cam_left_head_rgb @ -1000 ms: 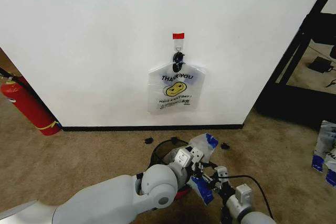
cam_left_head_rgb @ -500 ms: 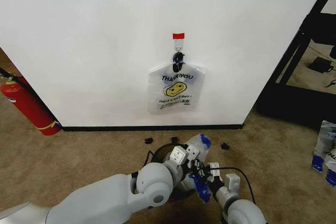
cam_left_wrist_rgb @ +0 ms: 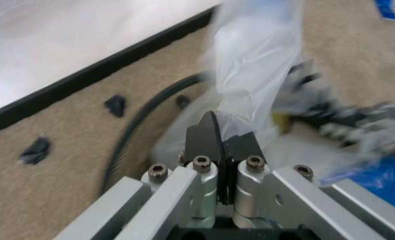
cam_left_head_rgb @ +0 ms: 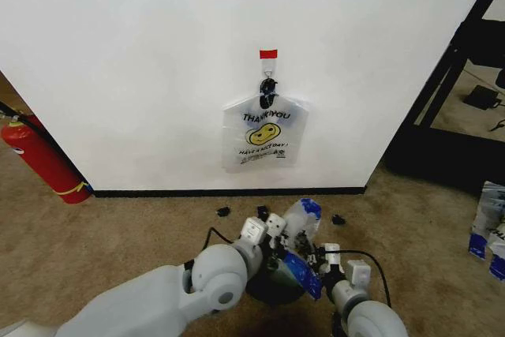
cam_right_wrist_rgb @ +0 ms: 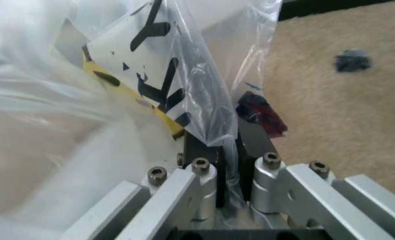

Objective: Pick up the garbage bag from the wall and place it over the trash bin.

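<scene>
Translucent white plastic, blue-patched at its edges, was bunched over the trash bin (cam_left_head_rgb: 272, 286), which sat on the carpet just in front of the wall (cam_left_head_rgb: 142, 53). This was the garbage bag (cam_left_head_rgb: 302, 222), held by both arms at once. The left gripper (cam_left_head_rgb: 264, 230) was clamped narrow on a fold of it at the bin's wall-side edge, and the right gripper (cam_left_head_rgb: 325, 260) was likewise pinched shut on film close by.

Compared with a second before, both grippers had drifted towards the wall, and the bag now sat more spread across the rim. My reading is that the bag was being drawn open over the mouth, so the placing looked well advanced but not finished.

The left wrist view showed the bin's black rim (cam_left_wrist_rgb: 141, 132) curving under the gathered film and the baseboard (cam_left_wrist_rgb: 84, 92) beyond. The right wrist view instead showed the bag's black lettering and yellow print (cam_right_wrist_rgb: 144, 80) pressed close. Beyond the bin, a matching smiley bag (cam_left_head_rgb: 264, 133) hung on the wall.
</scene>
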Robot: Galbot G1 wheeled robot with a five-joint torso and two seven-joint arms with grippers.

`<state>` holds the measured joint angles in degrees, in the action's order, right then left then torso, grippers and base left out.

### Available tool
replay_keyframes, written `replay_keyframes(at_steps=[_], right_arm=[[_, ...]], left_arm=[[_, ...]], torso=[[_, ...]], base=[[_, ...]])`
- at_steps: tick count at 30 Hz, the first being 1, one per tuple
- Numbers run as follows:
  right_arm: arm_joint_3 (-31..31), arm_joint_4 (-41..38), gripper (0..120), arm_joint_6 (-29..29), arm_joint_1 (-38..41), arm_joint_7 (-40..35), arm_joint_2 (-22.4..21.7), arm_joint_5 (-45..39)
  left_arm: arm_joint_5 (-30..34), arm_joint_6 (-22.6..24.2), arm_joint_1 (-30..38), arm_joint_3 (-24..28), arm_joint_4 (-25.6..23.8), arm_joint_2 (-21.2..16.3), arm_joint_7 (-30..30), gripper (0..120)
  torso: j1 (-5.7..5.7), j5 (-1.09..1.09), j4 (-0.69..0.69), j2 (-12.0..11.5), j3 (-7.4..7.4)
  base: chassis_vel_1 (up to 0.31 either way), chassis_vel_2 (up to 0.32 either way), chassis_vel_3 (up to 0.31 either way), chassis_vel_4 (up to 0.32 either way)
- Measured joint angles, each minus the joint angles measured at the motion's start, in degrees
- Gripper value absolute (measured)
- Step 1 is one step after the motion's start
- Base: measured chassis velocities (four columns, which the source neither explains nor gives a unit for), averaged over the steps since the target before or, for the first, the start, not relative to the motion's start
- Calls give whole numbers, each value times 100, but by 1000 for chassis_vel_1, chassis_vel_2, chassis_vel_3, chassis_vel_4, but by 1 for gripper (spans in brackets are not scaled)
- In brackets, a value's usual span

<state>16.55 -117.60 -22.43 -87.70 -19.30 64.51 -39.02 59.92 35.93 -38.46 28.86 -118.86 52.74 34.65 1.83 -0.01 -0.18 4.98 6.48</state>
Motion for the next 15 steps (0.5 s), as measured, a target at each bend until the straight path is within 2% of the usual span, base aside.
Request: replay_keyframes(at_steps=[7, 15], right_arm=[[323, 3, 1, 117, -56, -124, -48, -125], [335, -5, 1, 131, -65, -171, -17, -169]], left_arm=[[-2, -21, -428, -343, -49, -359, -11, 0], [-5, 44, -625, -441, -241, -633, -13, 0]], torso=[[0, 0, 1, 0, 0], [0, 1, 0, 0, 0]], base=[[0, 0, 0, 0], [0, 0, 0, 0]])
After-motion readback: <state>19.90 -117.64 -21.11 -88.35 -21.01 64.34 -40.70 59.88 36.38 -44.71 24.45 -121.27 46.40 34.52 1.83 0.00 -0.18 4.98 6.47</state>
